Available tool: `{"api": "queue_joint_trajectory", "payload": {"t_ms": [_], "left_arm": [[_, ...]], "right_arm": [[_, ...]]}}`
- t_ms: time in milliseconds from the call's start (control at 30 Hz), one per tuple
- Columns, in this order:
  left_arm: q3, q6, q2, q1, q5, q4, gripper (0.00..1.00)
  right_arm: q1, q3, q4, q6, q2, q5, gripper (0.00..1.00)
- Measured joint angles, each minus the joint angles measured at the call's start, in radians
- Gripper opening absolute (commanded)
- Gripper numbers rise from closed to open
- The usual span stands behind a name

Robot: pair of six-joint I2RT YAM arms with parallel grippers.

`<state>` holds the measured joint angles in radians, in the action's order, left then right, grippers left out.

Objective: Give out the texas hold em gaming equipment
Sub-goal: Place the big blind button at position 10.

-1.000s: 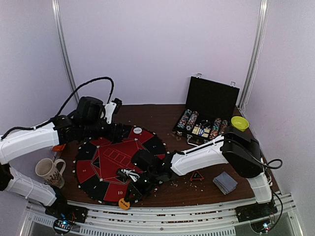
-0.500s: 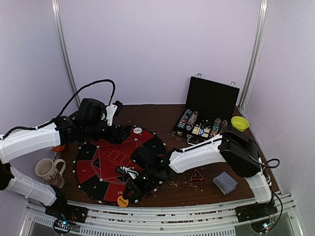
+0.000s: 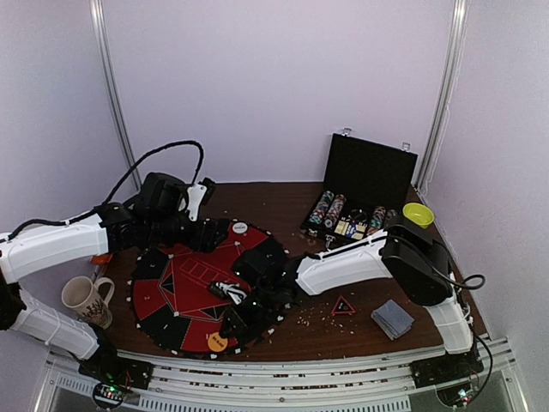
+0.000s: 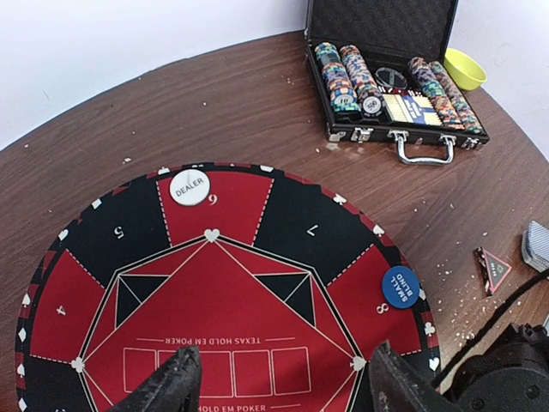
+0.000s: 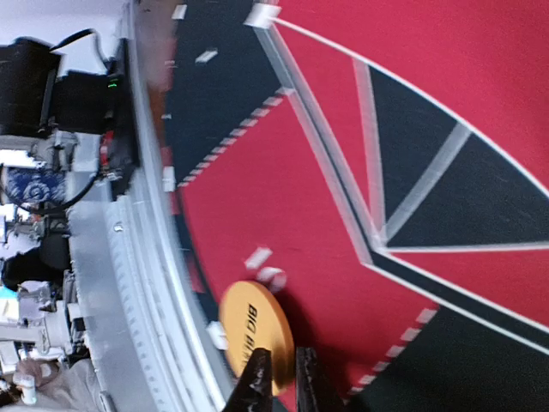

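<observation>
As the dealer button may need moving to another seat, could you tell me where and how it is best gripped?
Grip the white dealer disc by its rim, across its full width, coming straight down from above. It lies flat on the mat, thin and round, so probably only opposite edges offer a hold. Nothing crowds it.

Pale lilac walls [image 3: 274, 86] close the scene on the far side and on both flanks, bare and evenly lit by soft light. A slim metal post [image 3: 107, 94] stands at the far left, another [image 3: 448, 86] at the far right. Below lies a dark brown wooden table [image 3: 283, 199]. Ribbed aluminium rails [image 3: 300, 378] run along its near edge.
</observation>
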<state>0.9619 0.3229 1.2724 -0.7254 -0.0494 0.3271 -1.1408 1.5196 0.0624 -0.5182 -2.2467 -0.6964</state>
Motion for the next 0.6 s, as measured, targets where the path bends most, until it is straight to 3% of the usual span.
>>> {"api": "queue_joint_trajectory", "payload": {"t_ms": [333, 467, 533, 600], "left_arm": [[0.0, -0.007, 0.014, 0.0, 0.0, 0.0, 0.71], [0.0, -0.012, 0.014, 0.0, -0.003, 0.002, 0.76], [0.0, -0.016, 0.014, 0.0, -0.008, 0.005, 0.8], [0.0, -0.019, 0.014, 0.0, -0.018, 0.006, 0.83]], "right_arm": [[0.008, 0.038, 0.116, 0.077, 0.019, 0.117, 0.38], [0.011, 0.039, 0.219, 0.143, 0.076, 0.22, 0.65], [0.015, 0.036, 0.273, 0.176, 0.128, 0.276, 0.95], [0.024, 0.019, 0.327, 0.215, 0.214, 0.341, 1.0]]}}
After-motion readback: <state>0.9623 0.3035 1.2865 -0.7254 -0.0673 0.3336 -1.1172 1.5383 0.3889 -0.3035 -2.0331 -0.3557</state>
